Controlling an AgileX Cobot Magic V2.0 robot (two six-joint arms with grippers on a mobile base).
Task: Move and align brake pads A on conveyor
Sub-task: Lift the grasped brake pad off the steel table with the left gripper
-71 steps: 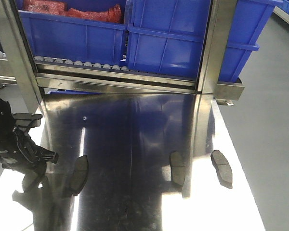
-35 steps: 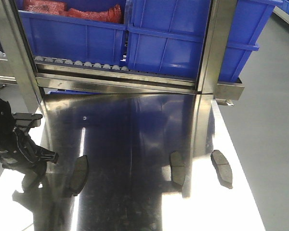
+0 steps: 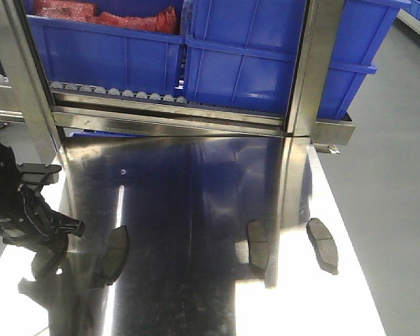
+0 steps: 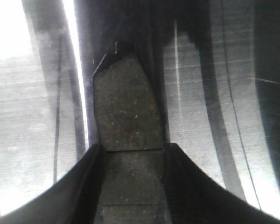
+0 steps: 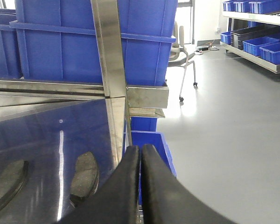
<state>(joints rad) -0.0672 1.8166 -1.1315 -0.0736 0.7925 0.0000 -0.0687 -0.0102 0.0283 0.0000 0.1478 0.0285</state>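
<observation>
**Gripping one brake pad on the tabletop's left side**

My left fingers (image 4: 79,182) are clamped on the long edges of a brake pad (image 4: 128,116), lengthwise, probably so it stays square for aligning. Three more pads (image 3: 257,245) lie flat on the steel tabletop (image 3: 196,182). The conveyor is in view. My right fingers (image 5: 130,186) are pressed together and empty, off the right edge.

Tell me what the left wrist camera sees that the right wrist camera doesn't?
Only left wrist: one brake pad, close up, pinched in the left end effector. Only right wrist: the shut right end effector, two loose pads lying flat, blue bins, grey floor. Both: the shiny steel table.
</observation>
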